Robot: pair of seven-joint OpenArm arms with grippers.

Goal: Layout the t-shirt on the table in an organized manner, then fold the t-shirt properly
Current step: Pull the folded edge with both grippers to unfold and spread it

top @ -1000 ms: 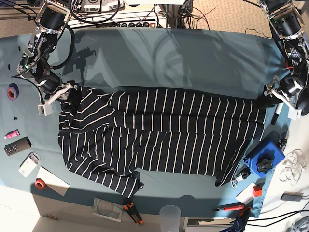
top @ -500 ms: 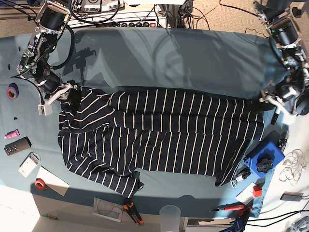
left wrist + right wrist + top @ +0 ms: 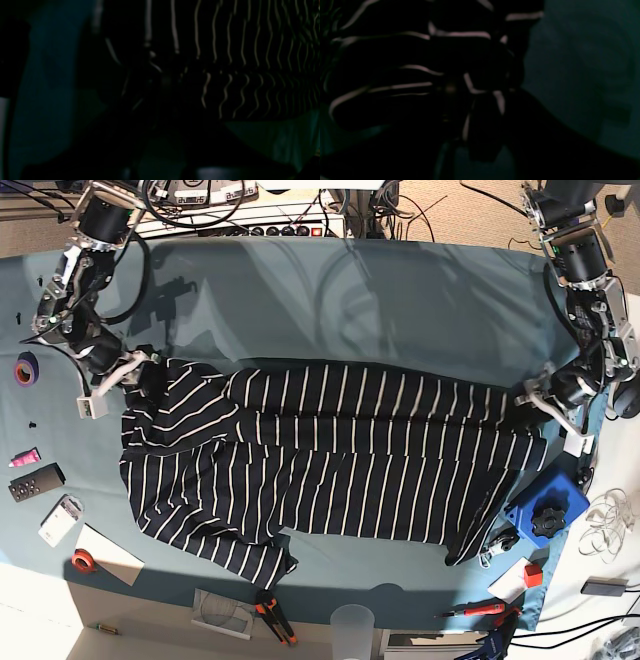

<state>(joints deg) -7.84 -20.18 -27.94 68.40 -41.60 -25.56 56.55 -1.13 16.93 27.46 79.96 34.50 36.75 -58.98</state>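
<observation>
The left claw (image 3: 527, 397) has just moved in and pinched the t-shirt (image 3: 330, 460) corner; the right claw (image 3: 143, 367) is closing on the opposite corner, ready for stretching over the bench (image 3: 350, 300).

We see the counter (image 3: 400, 300) covered in teal cloth, its far half bare. The striped t-shirt (image 3: 330, 460) lies spread lengthwise across the middle. At the left edge sit a purple tape roll (image 3: 26, 368), a pink item (image 3: 24, 457) and a black remote (image 3: 36, 481). Near the right edge rests a blue box (image 3: 548, 510); orange-handled pliers (image 3: 273, 617) lie at the near edge.
</observation>
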